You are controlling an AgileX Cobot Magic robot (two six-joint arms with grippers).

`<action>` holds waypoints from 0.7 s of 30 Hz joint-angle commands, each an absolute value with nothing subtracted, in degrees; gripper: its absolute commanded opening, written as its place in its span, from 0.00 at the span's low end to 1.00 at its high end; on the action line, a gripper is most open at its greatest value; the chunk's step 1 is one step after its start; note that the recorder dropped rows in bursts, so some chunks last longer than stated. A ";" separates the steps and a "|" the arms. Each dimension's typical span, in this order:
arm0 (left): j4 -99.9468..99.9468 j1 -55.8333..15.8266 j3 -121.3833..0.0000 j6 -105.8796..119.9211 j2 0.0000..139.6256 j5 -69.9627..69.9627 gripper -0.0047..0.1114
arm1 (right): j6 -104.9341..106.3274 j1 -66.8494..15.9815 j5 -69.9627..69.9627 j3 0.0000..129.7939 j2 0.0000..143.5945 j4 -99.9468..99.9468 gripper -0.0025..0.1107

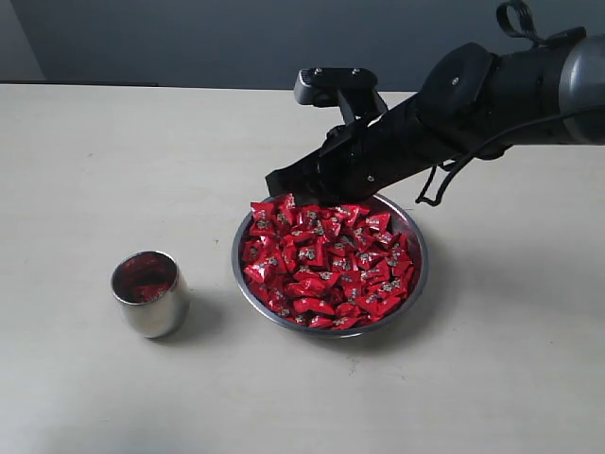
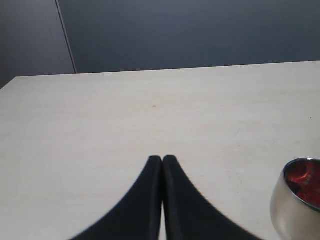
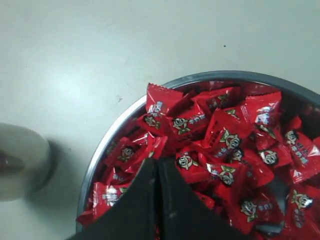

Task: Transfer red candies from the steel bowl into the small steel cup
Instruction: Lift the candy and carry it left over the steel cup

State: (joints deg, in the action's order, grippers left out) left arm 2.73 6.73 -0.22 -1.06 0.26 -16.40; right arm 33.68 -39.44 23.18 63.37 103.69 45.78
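We see the small steel cup (image 1: 149, 293) standing upright, mouth upward; our right hand (image 3: 156, 162), fingers pressed together, hangs over the red candies (image 1: 326, 265).

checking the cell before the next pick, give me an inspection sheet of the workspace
surface: pale table, no spills seen
bowl: upright, heaped with candies
cup: upright, left of the bowl and apart from it; red shows inside
clutter: nothing seen
left gripper: shut, empty, over bare table with the cup close by
right gripper: shut, tips over the candies near the bowl's rim; nothing seen between the fingers
cables: black cable hangs looped under the right arm
surroundings: dark wall behind the table
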 commanded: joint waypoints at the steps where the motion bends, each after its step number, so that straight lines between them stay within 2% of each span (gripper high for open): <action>1: 2.60 6.77 0.00 -1.12 0.00 -16.31 0.04 | 39.88 -39.48 23.65 63.30 103.11 52.28 0.01; 21: 2.60 6.77 0.00 -1.12 0.00 -16.31 0.04 | 47.54 -39.48 24.70 63.30 103.11 55.57 0.01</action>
State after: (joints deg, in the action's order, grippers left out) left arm 2.73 6.73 -0.22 -1.06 0.26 -16.40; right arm 45.43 -39.44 24.15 63.37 103.69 55.50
